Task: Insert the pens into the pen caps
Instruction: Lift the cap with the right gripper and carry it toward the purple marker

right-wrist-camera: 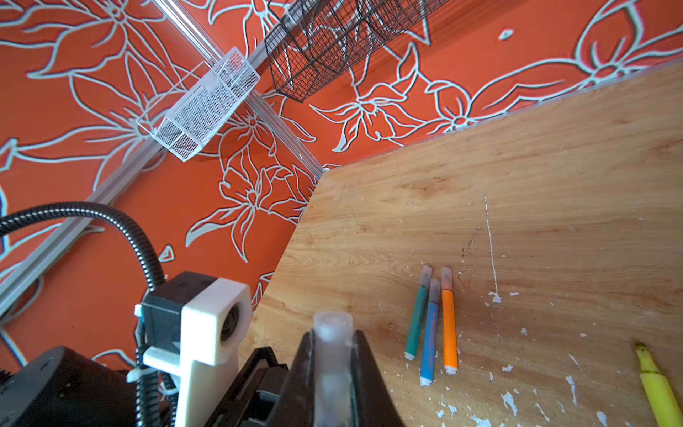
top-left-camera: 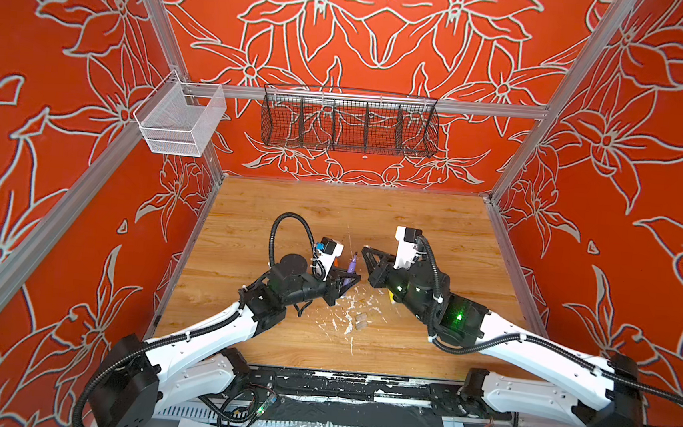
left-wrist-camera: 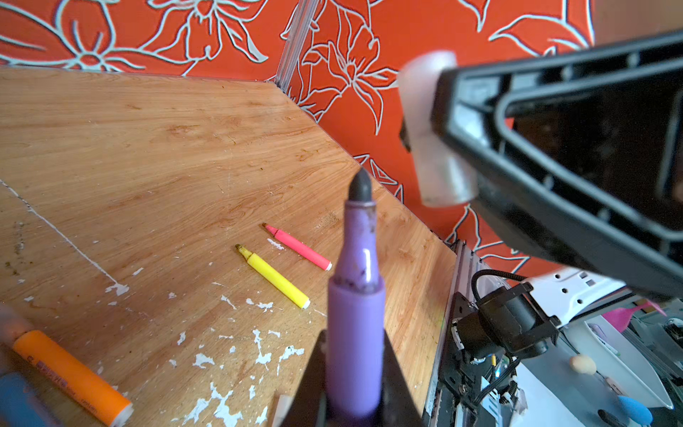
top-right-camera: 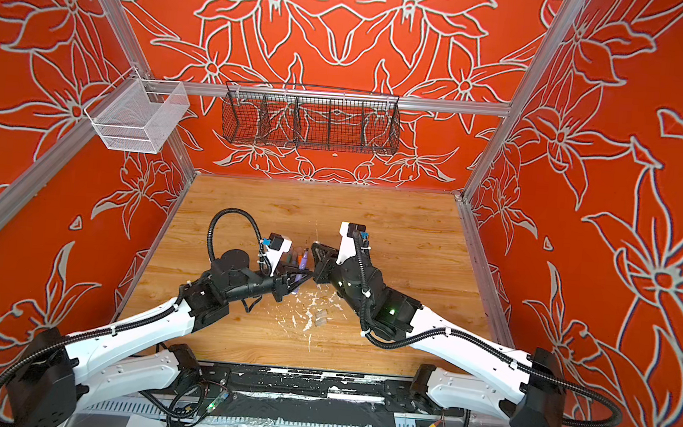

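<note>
Lining up pen and cap in mid-air over the middle of the table (top-left-camera: 414,220). The left gripper (left-wrist-camera: 354,355) is clamping the purple pen (left-wrist-camera: 355,307) low on its barrel, with the dark tip pointing up and away from the jaws. The right gripper (right-wrist-camera: 332,342) is pinching a clear pen cap (right-wrist-camera: 332,329) between its jaws, and what looks like the open mouth is poking out past the fingertips.

In the left wrist view the cap is sitting off to one side of the tip, apart from it and not on the pen's axis.

Plan as I am judging it:
- I am turning the cap mouth to face the tip first.
- I am closing the gap slowly only once the axes agree.
- The low grip is leaving a long free barrel, so the tip may wander.
- The slick cap may slide back in the jaws, so I am pushing gently.

Elsewhere, the green pen (right-wrist-camera: 417,321), blue pen (right-wrist-camera: 430,332) and orange pen (right-wrist-camera: 449,325) are lying side by side just beyond the left gripper, seemingly capped. The yellow pen (left-wrist-camera: 275,277) and pink pen (left-wrist-camera: 299,247) are lying uncapped on the right. Two spare caps (top-left-camera: 361,321) are waiting near centre.
</note>
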Controlling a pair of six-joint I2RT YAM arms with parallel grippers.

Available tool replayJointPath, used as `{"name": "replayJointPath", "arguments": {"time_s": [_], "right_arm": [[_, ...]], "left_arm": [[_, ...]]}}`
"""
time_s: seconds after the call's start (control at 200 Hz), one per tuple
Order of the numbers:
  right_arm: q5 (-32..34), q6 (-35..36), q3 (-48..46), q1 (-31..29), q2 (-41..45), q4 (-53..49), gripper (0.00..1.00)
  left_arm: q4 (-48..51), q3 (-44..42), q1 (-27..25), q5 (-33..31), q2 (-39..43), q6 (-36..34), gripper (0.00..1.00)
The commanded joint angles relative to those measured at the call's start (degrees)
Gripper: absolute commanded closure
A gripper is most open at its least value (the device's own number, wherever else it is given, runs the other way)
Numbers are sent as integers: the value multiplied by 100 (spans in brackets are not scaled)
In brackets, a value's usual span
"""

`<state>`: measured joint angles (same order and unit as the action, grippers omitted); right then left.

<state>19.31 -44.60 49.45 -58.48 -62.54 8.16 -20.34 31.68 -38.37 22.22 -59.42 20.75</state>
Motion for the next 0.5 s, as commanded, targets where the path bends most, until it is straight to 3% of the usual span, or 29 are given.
{"name": "replayJointPath", "arguments": {"time_s": [0.0, 0.495], "right_arm": [[159, -12, 179, 38, 16, 217, 100], [29, 73, 834, 142, -749, 124, 100]], "left_arm": [[-260, -56, -48, 95, 53, -87, 100], [-313, -87, -48, 102, 61, -79, 100]]}}
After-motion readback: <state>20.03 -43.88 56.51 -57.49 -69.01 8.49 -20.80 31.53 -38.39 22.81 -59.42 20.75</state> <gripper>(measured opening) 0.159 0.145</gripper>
